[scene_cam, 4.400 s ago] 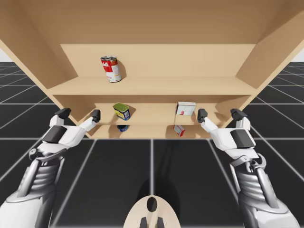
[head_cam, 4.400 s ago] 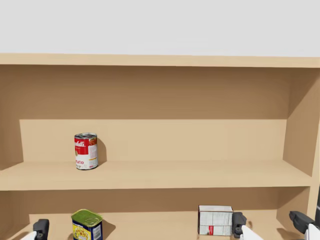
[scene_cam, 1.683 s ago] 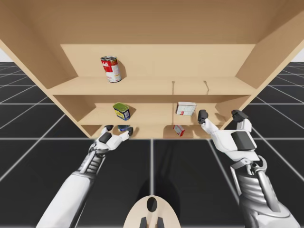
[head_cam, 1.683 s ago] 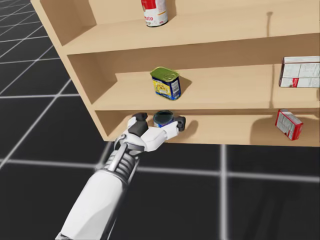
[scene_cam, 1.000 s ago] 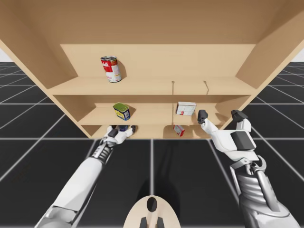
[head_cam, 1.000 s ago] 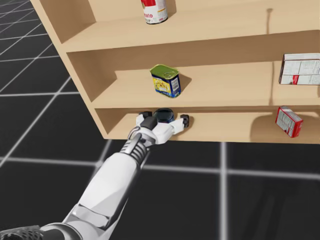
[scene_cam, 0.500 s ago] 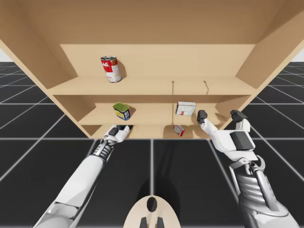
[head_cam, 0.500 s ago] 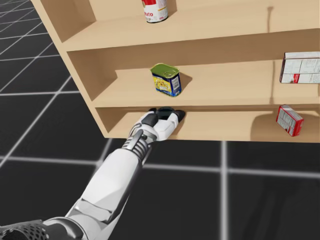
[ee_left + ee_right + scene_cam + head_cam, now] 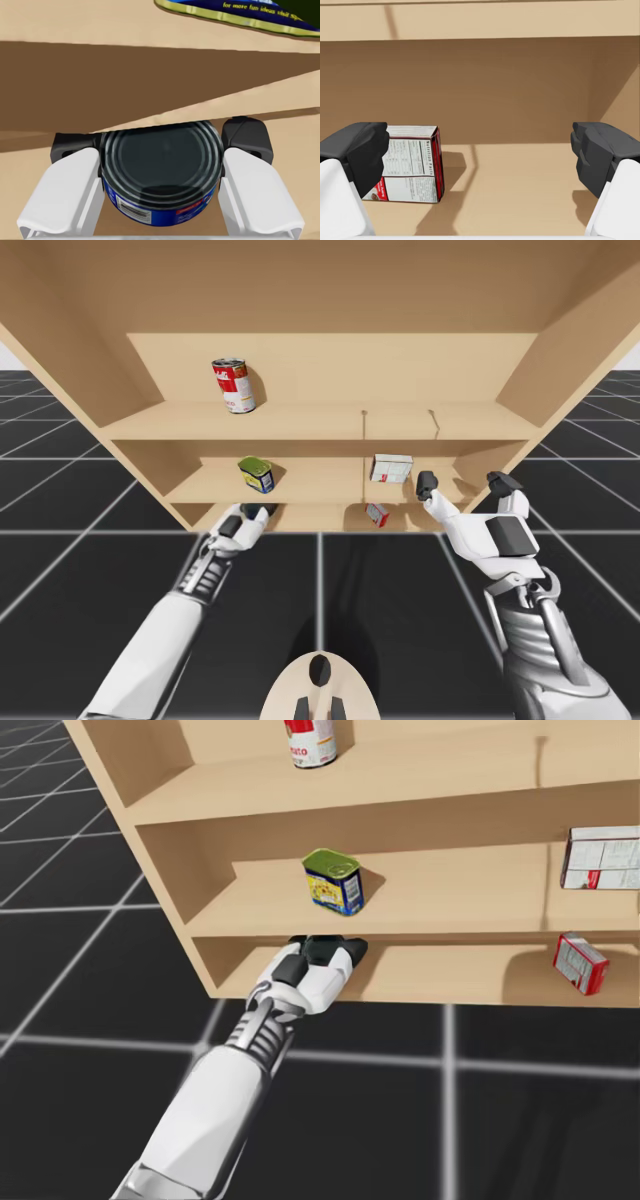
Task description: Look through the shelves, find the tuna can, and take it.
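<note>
The tuna can [image 9: 162, 170] is low and blue with a dark ringed lid. It sits between the fingers of my left gripper [image 9: 162, 142], and both pads press its sides, so the gripper is shut on it. In the head view that gripper [image 9: 322, 952] is at the front of the bottom shelf [image 9: 450, 982], with the hand covering most of the can. From above, my left gripper [image 9: 248, 514] is at the left of the bottom shelf's mouth. My right gripper [image 9: 460, 483] hangs open before the middle shelf, holding nothing.
A green-topped blue and yellow can [image 9: 332, 880] stands on the middle shelf just above my left hand. A red and white can [image 9: 233, 385] is on the top shelf. A white box [image 9: 410, 165] lies ahead of my right gripper, and a small red box [image 9: 580, 963] below it.
My head turned down from the upper shelves. My left arm reached into the bottom shelf, its fingers shut on the tuna can, and the hand has drawn back slightly. The right arm stayed put.
</note>
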Robot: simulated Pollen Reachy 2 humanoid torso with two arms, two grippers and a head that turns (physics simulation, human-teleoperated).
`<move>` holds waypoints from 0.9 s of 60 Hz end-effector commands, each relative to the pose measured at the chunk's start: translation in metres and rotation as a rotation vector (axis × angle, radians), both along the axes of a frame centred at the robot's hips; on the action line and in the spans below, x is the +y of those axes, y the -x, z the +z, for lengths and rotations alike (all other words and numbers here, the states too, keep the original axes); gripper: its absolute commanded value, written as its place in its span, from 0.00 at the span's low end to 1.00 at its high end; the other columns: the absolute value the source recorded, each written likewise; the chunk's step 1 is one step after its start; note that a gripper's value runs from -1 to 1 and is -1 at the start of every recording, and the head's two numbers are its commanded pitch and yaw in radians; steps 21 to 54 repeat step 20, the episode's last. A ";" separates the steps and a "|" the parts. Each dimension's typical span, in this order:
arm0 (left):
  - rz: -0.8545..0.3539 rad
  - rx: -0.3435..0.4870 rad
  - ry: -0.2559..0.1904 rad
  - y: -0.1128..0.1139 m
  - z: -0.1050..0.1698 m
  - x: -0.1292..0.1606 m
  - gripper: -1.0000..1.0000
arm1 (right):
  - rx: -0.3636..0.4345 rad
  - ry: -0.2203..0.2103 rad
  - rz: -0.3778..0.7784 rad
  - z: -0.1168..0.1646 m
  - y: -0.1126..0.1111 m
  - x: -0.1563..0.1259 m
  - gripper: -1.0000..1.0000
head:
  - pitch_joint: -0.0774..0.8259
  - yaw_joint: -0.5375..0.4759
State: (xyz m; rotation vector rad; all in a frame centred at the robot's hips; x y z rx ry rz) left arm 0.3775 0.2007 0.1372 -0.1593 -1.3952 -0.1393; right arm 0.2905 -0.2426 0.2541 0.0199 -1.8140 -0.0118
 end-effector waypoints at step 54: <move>-0.028 0.059 -0.094 0.094 0.029 0.017 1.00 | 0.000 -0.011 0.000 -0.001 0.000 0.002 0.00 | 0.75 0.80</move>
